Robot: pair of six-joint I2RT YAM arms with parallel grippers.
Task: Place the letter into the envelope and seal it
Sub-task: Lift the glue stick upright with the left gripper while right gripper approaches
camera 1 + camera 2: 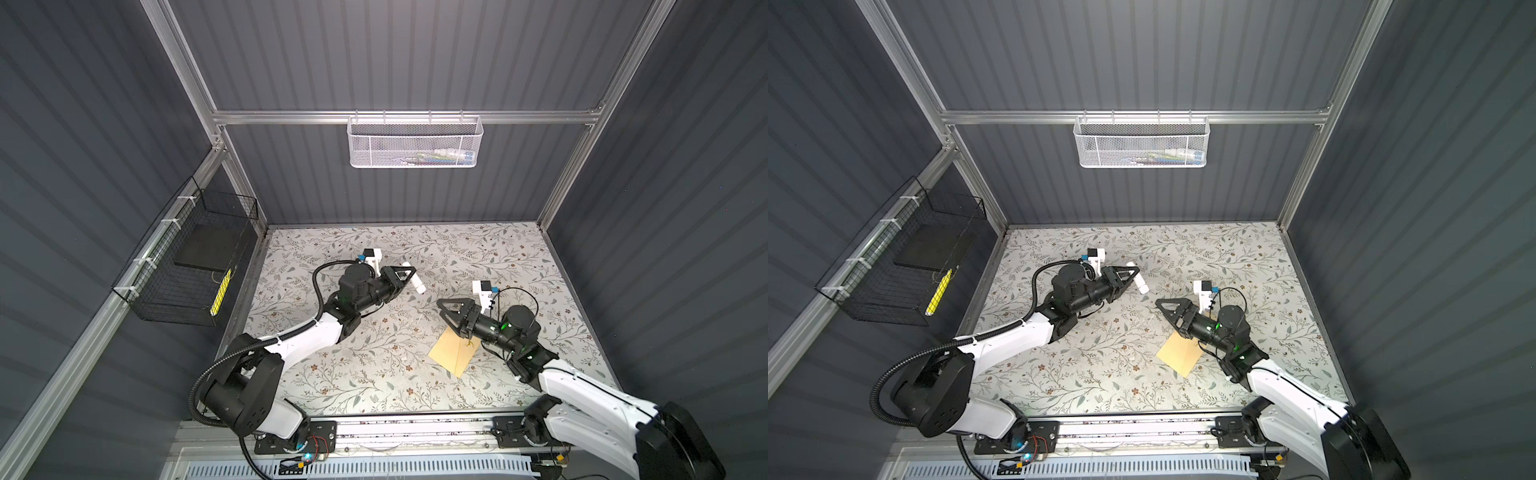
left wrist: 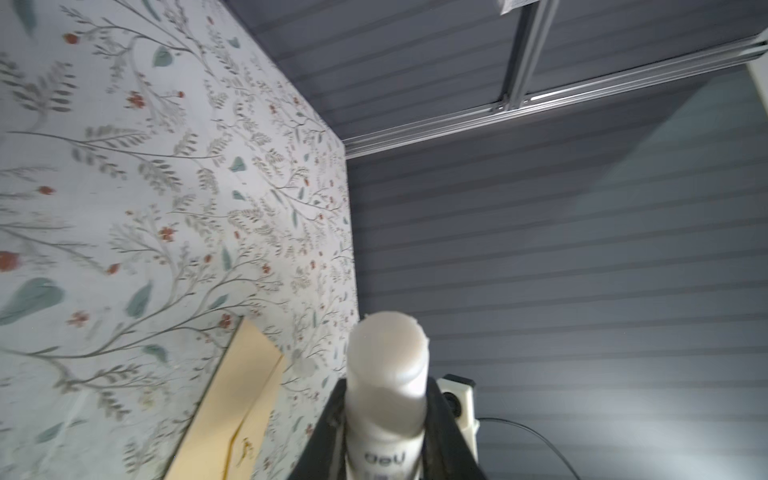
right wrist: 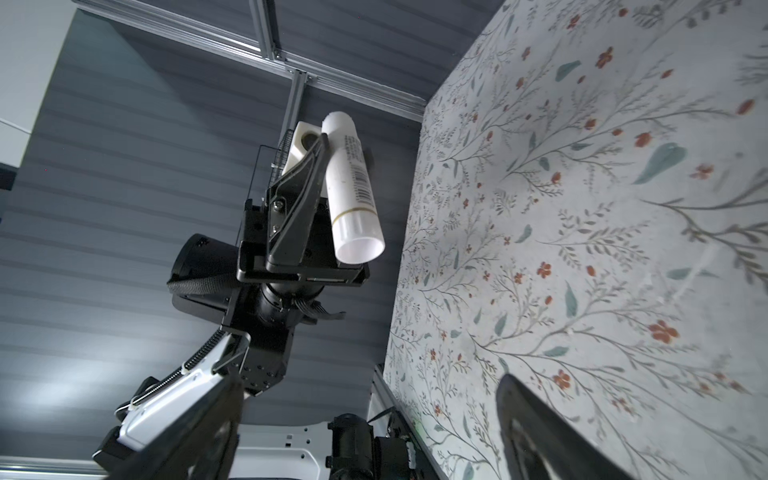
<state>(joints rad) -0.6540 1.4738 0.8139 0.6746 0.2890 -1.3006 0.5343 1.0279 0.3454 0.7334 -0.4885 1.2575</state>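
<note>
The left gripper (image 1: 411, 272) pinches a white cylindrical glue stick (image 1: 419, 286) above the middle of the floral-patterned table surface (image 1: 365, 374). The right gripper (image 1: 446, 311) has its jaws spread wide and empty over the far corner of the flat tan paper envelope (image 1: 453, 354), which lies right of middle, toward the front edge.

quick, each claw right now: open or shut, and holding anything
left claw: closed on the white glue stick.
right claw: open, nothing between its fingers.
</note>
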